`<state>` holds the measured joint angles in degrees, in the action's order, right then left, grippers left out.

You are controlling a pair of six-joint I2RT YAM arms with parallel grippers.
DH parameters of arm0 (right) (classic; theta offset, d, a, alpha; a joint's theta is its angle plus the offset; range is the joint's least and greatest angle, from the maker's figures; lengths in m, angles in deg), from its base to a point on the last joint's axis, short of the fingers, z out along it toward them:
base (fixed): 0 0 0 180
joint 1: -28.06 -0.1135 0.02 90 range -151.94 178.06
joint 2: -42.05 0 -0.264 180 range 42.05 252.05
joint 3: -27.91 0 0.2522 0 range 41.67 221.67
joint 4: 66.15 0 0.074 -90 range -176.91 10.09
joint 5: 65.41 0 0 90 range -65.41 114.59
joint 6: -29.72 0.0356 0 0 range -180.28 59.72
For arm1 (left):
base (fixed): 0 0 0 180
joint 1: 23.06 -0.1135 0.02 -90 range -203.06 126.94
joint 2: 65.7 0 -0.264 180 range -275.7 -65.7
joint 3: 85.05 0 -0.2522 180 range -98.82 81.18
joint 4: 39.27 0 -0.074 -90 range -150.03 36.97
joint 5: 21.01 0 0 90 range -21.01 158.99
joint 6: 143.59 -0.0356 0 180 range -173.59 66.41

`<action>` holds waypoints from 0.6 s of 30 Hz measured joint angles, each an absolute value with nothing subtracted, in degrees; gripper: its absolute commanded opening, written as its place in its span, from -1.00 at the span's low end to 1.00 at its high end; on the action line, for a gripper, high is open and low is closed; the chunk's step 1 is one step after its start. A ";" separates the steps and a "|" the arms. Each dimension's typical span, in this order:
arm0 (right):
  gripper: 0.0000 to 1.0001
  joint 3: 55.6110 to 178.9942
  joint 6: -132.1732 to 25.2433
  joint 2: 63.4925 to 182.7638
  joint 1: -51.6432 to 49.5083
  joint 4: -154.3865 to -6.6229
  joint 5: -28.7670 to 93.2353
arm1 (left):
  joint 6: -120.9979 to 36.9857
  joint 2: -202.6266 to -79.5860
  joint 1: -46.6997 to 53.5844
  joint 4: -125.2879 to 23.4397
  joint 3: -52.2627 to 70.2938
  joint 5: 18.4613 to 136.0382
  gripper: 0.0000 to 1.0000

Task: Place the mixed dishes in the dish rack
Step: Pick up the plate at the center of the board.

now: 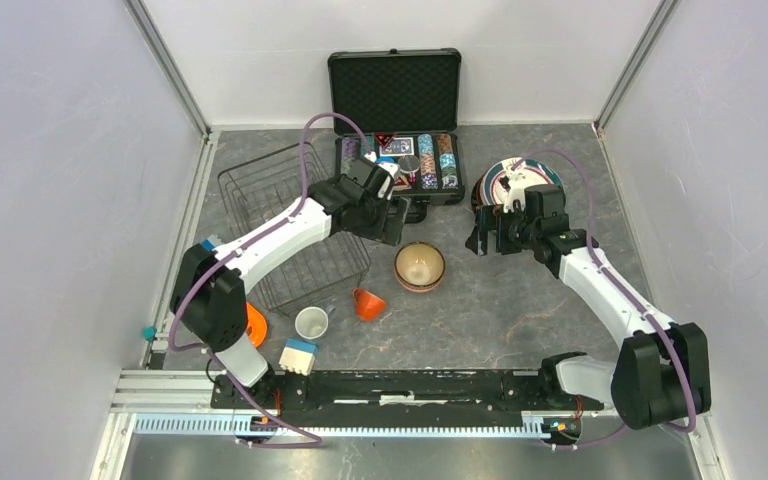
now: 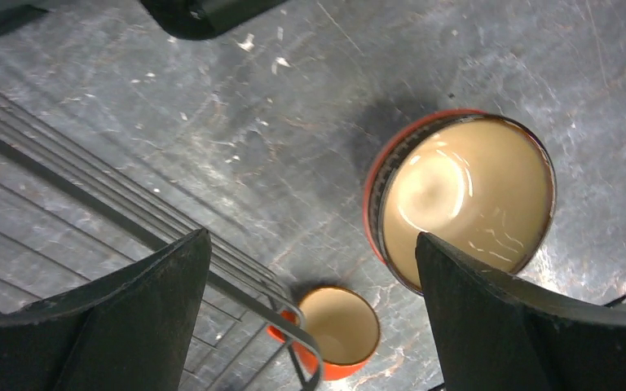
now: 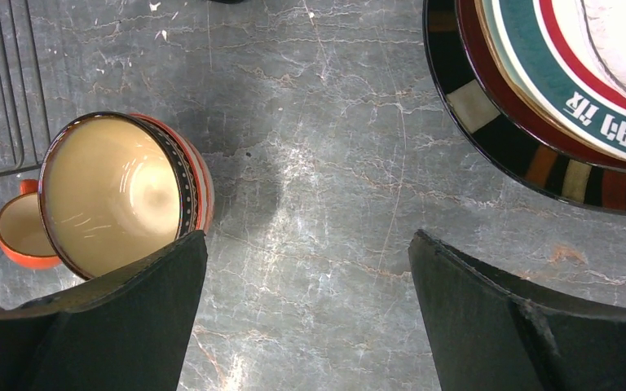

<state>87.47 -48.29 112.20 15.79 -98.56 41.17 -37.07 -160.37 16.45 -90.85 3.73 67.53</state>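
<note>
The black wire dish rack (image 1: pixel 290 225) stands at the left and looks empty. A tan bowl with a red-patterned outside (image 1: pixel 420 266) sits upright at the centre. An orange cup (image 1: pixel 367 303) lies on its side and a white cup (image 1: pixel 311 323) stands in front of the rack. A stack of plates (image 1: pixel 515 185), teal one on top, lies at the back right. My left gripper (image 1: pixel 392 222) is open and empty above the rack's right edge; its view shows the bowl (image 2: pixel 465 195), orange cup (image 2: pixel 338 330) and rack wires (image 2: pixel 90 204). My right gripper (image 1: pixel 480 240) is open and empty between the bowl (image 3: pixel 118 191) and the plates (image 3: pixel 554 90).
An open black case of poker chips (image 1: pixel 397 130) stands at the back centre. An orange ring toy (image 1: pixel 255 325) and a white-and-blue block (image 1: pixel 298 356) lie near the left arm's base. Walls close the table on three sides.
</note>
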 measured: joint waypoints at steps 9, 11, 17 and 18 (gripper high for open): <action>0.96 87.01 -48.36 111.85 15.74 -97.71 43.99 | -38.80 -158.30 14.79 -91.88 2.40 67.84 1.00; 0.96 87.01 -48.47 111.80 15.48 -97.10 45.72 | -38.78 -155.87 14.83 -92.05 2.42 67.60 1.00; 0.96 87.03 -49.12 110.60 13.75 -95.96 48.78 | -38.60 -142.10 14.68 -91.75 4.04 71.86 1.00; 0.96 87.03 -49.17 110.51 13.54 -95.77 49.06 | -38.41 -139.54 14.68 -91.40 4.85 74.09 1.00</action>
